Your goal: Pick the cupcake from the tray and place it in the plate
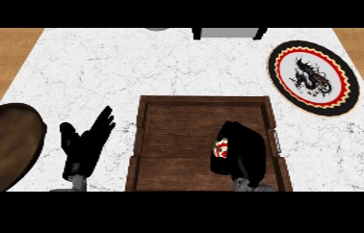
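Red-and-white cupcake (221,149) mostly hidden, right hand (241,152) curled round it over tray (177,131), left hand (85,143) open

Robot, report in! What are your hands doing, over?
Right hand curled round cupcake, over the tray. Left hand open, resting beside tray. Plate far right, path unblocked.
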Controlling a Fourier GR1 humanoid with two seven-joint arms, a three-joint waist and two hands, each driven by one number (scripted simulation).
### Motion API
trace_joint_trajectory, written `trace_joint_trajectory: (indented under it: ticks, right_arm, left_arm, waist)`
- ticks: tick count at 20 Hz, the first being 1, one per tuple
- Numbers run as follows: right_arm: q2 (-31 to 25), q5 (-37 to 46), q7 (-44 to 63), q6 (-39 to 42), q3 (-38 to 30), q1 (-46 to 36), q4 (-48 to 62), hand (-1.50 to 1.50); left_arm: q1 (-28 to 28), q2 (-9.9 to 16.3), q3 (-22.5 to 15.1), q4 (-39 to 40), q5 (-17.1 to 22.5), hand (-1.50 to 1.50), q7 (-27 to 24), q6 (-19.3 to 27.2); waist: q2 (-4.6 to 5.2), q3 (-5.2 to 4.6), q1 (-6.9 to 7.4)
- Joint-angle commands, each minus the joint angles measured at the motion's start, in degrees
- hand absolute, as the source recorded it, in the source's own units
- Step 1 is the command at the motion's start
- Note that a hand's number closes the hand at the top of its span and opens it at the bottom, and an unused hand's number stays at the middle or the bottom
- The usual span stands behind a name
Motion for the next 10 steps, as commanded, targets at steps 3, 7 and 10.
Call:
trace_joint_trajectory:
  ticks: [3, 7, 10]
  right_arm:
    - [1.0, 5.0, 7.0, -12.5, -8.7, -17.6, 13.0, 1.5]
    - [1.0, 10.0, 13.2, -15.8, -16.2, -27.1, 20.5, 1.5]
    - [1.0, 15.9, 16.5, -17.8, -19.4, -34.2, 26.0, 1.5]
  left_arm:
    - [-1.3, 0.0, -0.6, 0.2, -0.3, 0.0, -0.2, -0.6]
    - [-2.6, -0.5, -2.3, 0.2, -1.2, 0.0, 0.2, -1.1]
    - [-3.0, -1.1, -2.3, 1.5, -1.0, 0.0, -0.3, -1.1]
  waist:
    - [0.79, 0.06, 2.46]
    - [1.97, 0.03, 5.47]
    - [1.92, -0.1, 5.55]
